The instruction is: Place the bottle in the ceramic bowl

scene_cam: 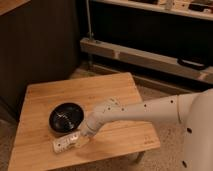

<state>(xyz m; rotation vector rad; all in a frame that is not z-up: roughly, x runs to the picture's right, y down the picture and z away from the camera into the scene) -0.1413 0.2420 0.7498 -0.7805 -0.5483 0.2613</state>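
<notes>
gripper [83,136] at bottle [65,144], beside ceramic bowl [54,120], wooden table [75,92]

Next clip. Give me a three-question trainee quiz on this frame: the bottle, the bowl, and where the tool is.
1. True or false: the bottle lies inside the ceramic bowl.
2. Where is the tool?
A) directly above the bowl
B) low over the wooden table, at the end of the bottle nearer the arm
C) raised high beyond the table's far edge
3. In a few words: what does the bottle rest on, and where is it relative to the bowl?

Key:
1. False.
2. B.
3. On the wooden table, on its side, just in front of the bowl.
</notes>
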